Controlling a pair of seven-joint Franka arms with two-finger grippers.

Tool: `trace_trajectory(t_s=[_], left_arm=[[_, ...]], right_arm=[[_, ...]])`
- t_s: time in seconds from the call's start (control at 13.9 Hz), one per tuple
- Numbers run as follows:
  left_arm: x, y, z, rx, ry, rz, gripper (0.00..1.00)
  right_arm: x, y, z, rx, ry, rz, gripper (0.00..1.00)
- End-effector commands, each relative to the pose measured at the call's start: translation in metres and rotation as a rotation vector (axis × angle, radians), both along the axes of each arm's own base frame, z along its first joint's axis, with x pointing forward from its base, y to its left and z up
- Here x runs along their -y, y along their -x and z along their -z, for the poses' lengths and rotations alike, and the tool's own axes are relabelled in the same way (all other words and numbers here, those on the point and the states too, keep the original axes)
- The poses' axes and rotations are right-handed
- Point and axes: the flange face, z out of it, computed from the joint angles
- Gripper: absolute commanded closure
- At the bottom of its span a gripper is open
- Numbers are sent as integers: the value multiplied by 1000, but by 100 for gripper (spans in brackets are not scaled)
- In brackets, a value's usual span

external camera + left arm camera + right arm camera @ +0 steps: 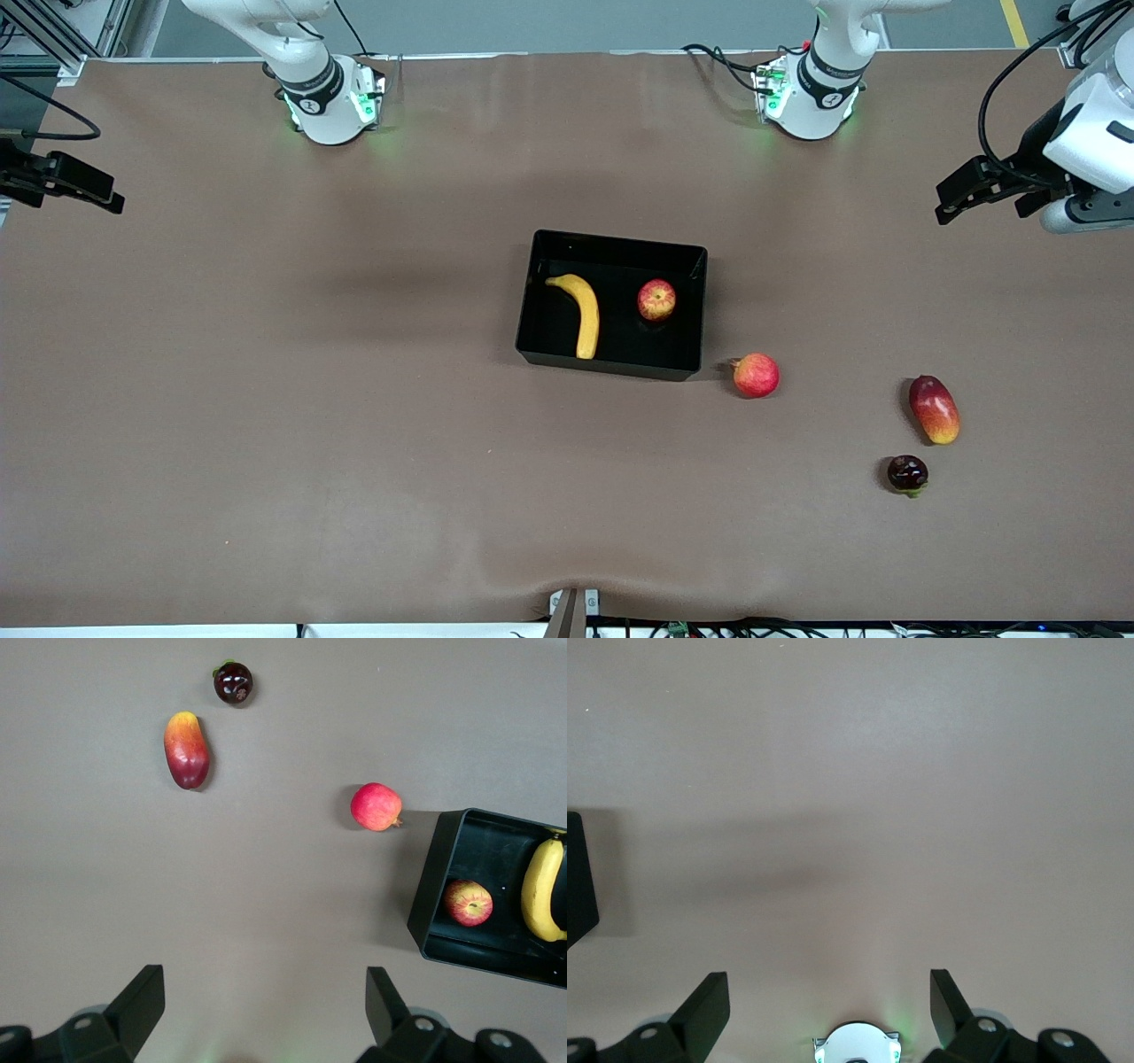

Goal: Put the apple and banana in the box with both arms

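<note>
The black box [620,241] sits mid-table. In it lie the yellow banana [583,315] and, beside it toward the left arm's end, the red-and-yellow apple [656,299]. My left gripper [961,197] hangs open and empty over the left arm's end of the table, well apart from the box. In the left wrist view the left gripper [266,1010] is wide open over bare table, with the box [434,877], apple [468,903] and banana [542,890] off to one side. My right gripper [106,197] waits open over the right arm's end. The right wrist view shows the right gripper [830,1010] empty, with a corner of the box [578,877].
A pinkish-red round fruit [756,375] lies just outside the box's corner nearest the camera, toward the left arm's end. A red-yellow mango [934,408] and a dark round fruit [907,473] lie farther toward that end. The right arm's base [857,1045] shows between the right fingers.
</note>
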Motion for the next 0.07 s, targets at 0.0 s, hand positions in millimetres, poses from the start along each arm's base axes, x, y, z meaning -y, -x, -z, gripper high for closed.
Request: trace_trajectory(t_s=[0.0], left_arm=[[-4,0,-6,-5,6,3,0]], right_arm=[[1,0,-5,5,7,14,0]])
